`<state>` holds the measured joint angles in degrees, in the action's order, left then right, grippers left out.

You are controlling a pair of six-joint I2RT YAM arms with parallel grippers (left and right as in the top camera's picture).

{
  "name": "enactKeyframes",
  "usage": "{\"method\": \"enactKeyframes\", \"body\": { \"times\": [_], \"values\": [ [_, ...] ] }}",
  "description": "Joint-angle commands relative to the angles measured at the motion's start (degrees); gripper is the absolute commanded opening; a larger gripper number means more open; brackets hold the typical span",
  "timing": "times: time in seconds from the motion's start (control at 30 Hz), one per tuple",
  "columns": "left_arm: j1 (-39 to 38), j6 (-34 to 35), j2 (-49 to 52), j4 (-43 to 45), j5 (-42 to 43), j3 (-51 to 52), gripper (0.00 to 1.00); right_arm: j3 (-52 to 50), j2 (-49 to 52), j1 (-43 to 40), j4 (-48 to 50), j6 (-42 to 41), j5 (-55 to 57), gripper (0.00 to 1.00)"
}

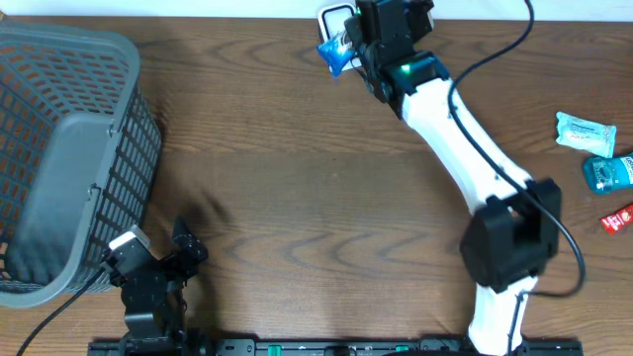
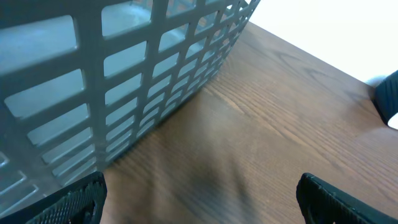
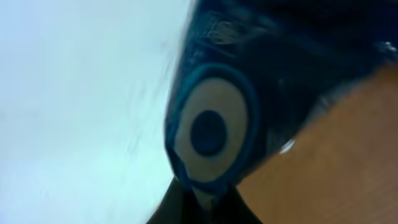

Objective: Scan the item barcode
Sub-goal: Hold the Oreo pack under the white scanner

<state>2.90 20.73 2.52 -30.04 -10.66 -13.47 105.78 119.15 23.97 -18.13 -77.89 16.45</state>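
Blue packet point(image 1: 334, 51) raised at bench point(image 1: 297, 168) far edge, right jaws clenched on it; right wrist view alone shows its eye-like print point(image 3: 208, 132), blurred; left jaws released, spread wide beside grey basket point(image 1: 69, 148); left wrist view shows basket lattice close.

No legible text anywhere, blue packet point(image 3: 211, 124) print blurred, teal packet point(image 1: 607, 173) and red packet point(image 1: 618, 218) lettering too small to read

Blue packet point(image 1: 334, 53), in right end effector point(image 1: 348, 51), at table point(image 1: 297, 158) far edge
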Motion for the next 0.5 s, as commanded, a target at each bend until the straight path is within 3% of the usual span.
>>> {"method": "enactKeyframes", "body": {
  "times": [0.0,0.23,0.47],
  "values": [
    [0.3,-1.0,0.0,0.0,-0.5,-0.1,0.98,0.3,5.0,-1.8,6.1,1.7,2.8,0.02],
    [0.3,-1.0,0.0,0.0,-0.5,-0.1,0.98,0.3,12.1,-3.3,20.4,-2.8,2.1,0.02],
    [0.3,-1.0,0.0,0.0,-0.5,-0.1,0.98,6.3,20.3,-3.3,25.0,-6.5,2.1,0.02]
  ]
}}
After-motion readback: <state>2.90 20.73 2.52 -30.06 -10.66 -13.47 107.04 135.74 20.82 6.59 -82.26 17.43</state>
